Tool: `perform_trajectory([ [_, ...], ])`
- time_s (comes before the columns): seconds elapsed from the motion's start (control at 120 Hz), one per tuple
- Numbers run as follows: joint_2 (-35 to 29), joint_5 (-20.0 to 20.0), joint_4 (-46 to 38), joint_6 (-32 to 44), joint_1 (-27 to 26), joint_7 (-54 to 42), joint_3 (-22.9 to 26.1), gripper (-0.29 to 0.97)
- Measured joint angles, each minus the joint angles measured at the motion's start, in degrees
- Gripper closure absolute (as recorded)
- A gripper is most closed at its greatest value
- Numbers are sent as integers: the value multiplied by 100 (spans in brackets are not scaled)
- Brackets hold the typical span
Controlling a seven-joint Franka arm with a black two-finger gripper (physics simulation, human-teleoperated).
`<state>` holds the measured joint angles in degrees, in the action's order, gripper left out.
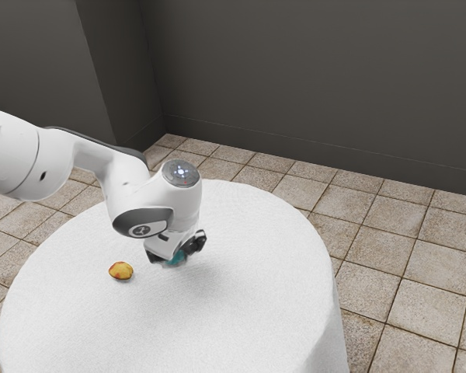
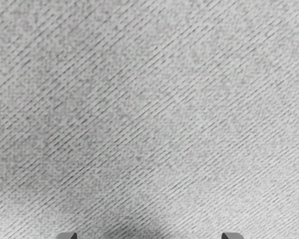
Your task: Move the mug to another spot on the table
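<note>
Fingertips [image 2: 66,236]: two grey tips set wide apart in the wrist view, with bare cloth [image 2: 149,99] and a soft shadow [image 2: 139,226] between them
Gripper [image 1: 175,255]: black, pointing down, hanging just above the table [image 1: 256,311] in the exterior view
Mug [image 1: 173,262]: a small teal patch right at the gripper's lower end, mostly hidden by it; whether the fingers touch it cannot be made out
Writing: a pale emblem [image 1: 144,229] on the grey cap of the arm [image 1: 62,163], too small to read
Fruit [image 1: 121,270]: yellow and red, lying on the table toward the exterior view's left of the gripper, apart from it
Exterior view adds: the round white table, the arm, the fruit, the tiled floor [image 1: 388,256] and dark walls
Wrist view adds: the cloth's diagonal weave
</note>
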<state>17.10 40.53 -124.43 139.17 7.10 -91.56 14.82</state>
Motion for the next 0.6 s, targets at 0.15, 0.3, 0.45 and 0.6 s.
perform_trajectory([
  [0.15,-33,-24,-39,-25,-11,53,3,18],
  [0.3,-106,-58,-125,-37,-15,96,3,9],
  [0.45,-338,-77,-306,-43,-23,134,4,4],
  [0.6,-517,-94,-364,-46,-28,166,14,2],
])
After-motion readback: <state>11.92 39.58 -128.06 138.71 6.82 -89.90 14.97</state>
